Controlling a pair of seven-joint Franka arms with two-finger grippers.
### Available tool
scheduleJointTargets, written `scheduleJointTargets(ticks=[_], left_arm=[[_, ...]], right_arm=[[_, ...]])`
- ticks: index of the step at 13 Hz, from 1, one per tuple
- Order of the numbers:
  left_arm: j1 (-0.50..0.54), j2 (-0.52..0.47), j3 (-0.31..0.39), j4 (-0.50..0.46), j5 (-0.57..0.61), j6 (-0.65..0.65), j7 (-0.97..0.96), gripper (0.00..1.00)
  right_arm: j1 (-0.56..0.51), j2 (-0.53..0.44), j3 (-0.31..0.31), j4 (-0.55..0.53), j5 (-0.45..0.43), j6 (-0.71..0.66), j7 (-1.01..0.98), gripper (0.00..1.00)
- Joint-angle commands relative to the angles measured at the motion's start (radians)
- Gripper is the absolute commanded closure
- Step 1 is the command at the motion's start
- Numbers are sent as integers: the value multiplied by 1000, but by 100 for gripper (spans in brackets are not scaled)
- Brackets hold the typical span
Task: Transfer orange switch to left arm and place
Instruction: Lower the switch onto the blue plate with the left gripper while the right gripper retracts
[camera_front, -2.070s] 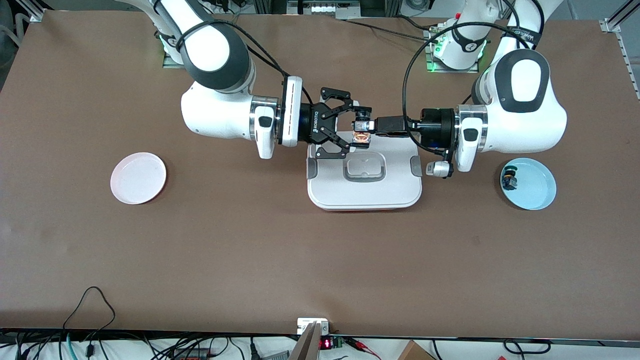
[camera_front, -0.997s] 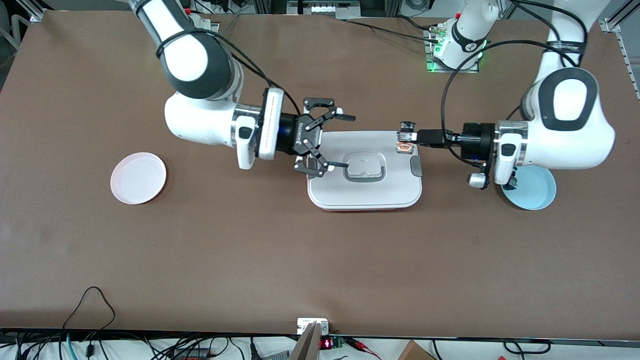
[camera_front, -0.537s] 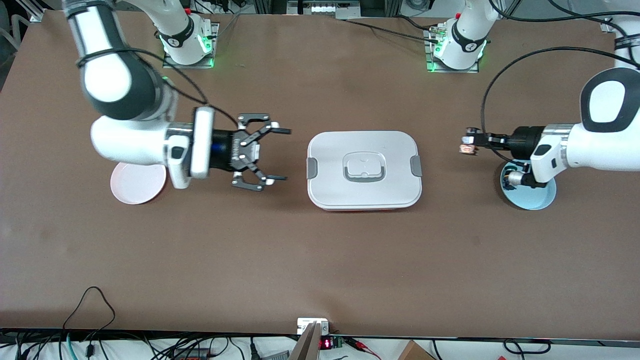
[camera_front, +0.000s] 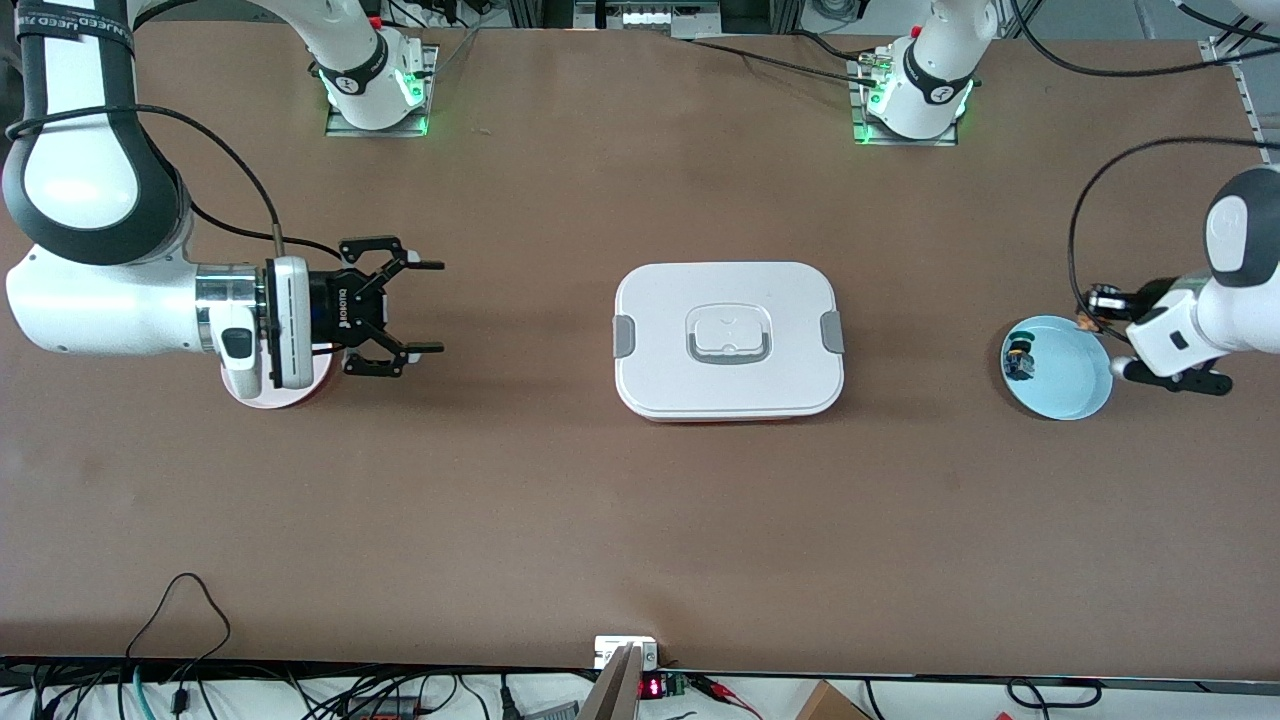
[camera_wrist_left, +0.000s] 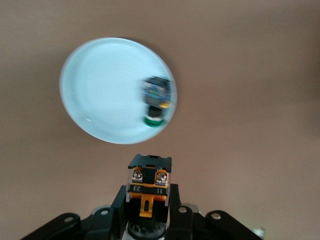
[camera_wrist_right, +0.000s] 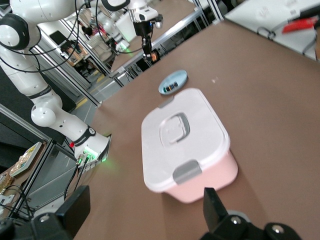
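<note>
The orange switch (camera_wrist_left: 148, 186) has an orange and black body and is clamped in my left gripper (camera_wrist_left: 148, 195). In the front view, that left gripper (camera_front: 1088, 308) holds the switch (camera_front: 1083, 322) in the air over the edge of a light blue plate (camera_front: 1070, 385) at the left arm's end of the table. The white box (camera_front: 728, 385) with grey clips sits at the table's middle, far from both grippers. My right gripper (camera_front: 432, 306) is open and empty. It hangs over bare table between the box and a pale pink plate (camera_front: 300, 392). The right wrist view faces the box (camera_wrist_right: 200, 150).
A small switch with green top and blue body (camera_front: 1019, 361) lies in the blue plate; it also shows in the left wrist view (camera_wrist_left: 157, 99). The right arm's wrist covers most of the pink plate. The left gripper (camera_wrist_right: 150, 50) shows far off in the right wrist view.
Both arms have drawn apart from over the box. The left gripper has carried the orange switch over to the blue plate. The right gripper, still open, has moved toward the pink plate.
</note>
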Motion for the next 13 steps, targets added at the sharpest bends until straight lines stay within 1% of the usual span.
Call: scheduleJointTargets(ticks=[1,2,3,5,7,8,9,11,13], left_arm=[[79,114,-13,8,60,113,34,100],[89,136,-13,8,58,132,52,100],[97,154,-13,10,60,159,73,98],[97,181,-13,10,58,190,75,97],[97,208,-11,11,58,225,51,100],[115,220,-14,10,43,226,49,100],[119,231,-14,13,32,226,26,100],[117,237,-14,13,23,226,-37,100],[114,256,-14,11,23,226,-75,100]], right_arm=[[-5,-18,-16,-10,-73,-45,81,0],[-7,-20,-22,-10,-96,-47,130,0],[-7,-20,-39,-9,-119,-49,167,0],[-10,-20,-62,-9,-136,-52,254,0],[-8,-24,-80,-7,-243,-58,304,0],[-7,-32,-93,-6,-309,-49,343,0],[-7,-33,-94,-6,-358,-46,418,0],[-4,-32,-94,-4,-405,-41,622,0],[1,-32,-94,-4,-476,-44,806,0]])
